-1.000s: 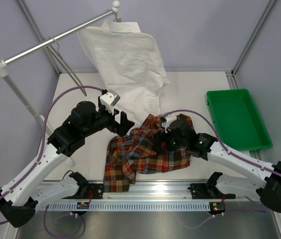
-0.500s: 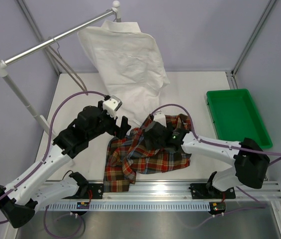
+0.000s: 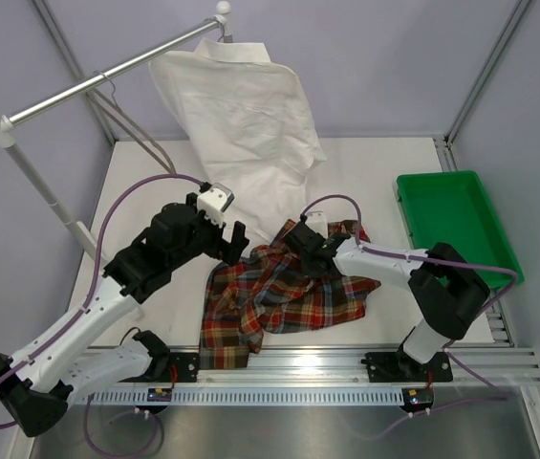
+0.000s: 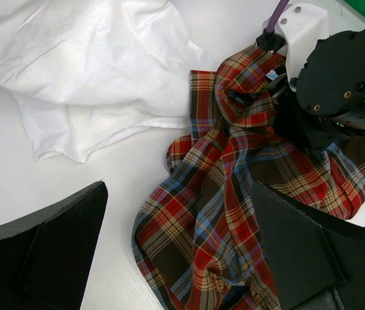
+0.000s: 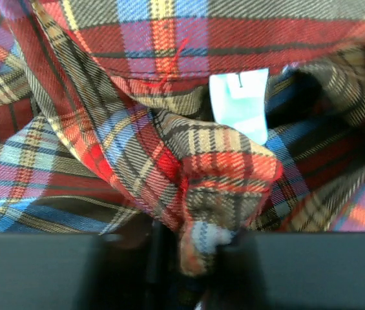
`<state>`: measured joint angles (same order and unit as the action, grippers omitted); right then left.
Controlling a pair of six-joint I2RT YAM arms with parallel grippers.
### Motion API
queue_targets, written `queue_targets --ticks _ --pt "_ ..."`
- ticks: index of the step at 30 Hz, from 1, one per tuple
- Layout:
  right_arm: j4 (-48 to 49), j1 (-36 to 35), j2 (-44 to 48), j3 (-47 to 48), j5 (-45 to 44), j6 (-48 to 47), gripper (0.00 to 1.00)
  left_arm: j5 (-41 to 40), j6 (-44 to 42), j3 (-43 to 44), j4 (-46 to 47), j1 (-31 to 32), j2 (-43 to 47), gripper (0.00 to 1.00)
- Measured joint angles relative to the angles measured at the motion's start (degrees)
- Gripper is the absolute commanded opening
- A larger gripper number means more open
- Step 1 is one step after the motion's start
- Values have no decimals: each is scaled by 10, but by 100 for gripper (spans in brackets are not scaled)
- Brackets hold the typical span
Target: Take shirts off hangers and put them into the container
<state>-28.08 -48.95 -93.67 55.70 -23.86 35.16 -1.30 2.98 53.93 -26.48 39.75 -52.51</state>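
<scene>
The red-orange plaid shirt with blue and yellow lines (image 3: 279,301) lies crumpled on the white table (image 3: 394,172), low in the middle of the overhead view, already free of any hanger. In the last second the right gripper (image 3: 310,251) has come down onto the heap's upper right part and drawn its jaws in. The right wrist view shows a bunched fold by the collar label squeezed between the fingers (image 5: 124,271), though they are dark and blurred there, so how firm the hold is looks uncertain. The left gripper (image 3: 234,239) hangs spread wide and empty above the heap's upper left edge.

That closing probably means the lift can begin, with a carry to the shallow bright green plastic bin (image 3: 456,229) at the right, well apart from the shirt. The plain off-white shirt (image 3: 241,115) hangs from the long silver rail (image 3: 107,81) at upper left.
</scene>
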Motion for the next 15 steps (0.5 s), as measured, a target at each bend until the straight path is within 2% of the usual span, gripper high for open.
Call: queue_targets --ticks 1,8,11,15 --pt "0 2 -2 0 4 -1 1 -3 0 0 0 0 0 99" --pt "-9 3 19 0 3 0 0 -12 0 0 0 0 0 99" --pt "-27 16 62 0 -10 -5 0 -14 0 0 0 0 -1 99" --pt "-53 67 151 2 -38 -16 0 -16 0 0 0 0 -1 99"
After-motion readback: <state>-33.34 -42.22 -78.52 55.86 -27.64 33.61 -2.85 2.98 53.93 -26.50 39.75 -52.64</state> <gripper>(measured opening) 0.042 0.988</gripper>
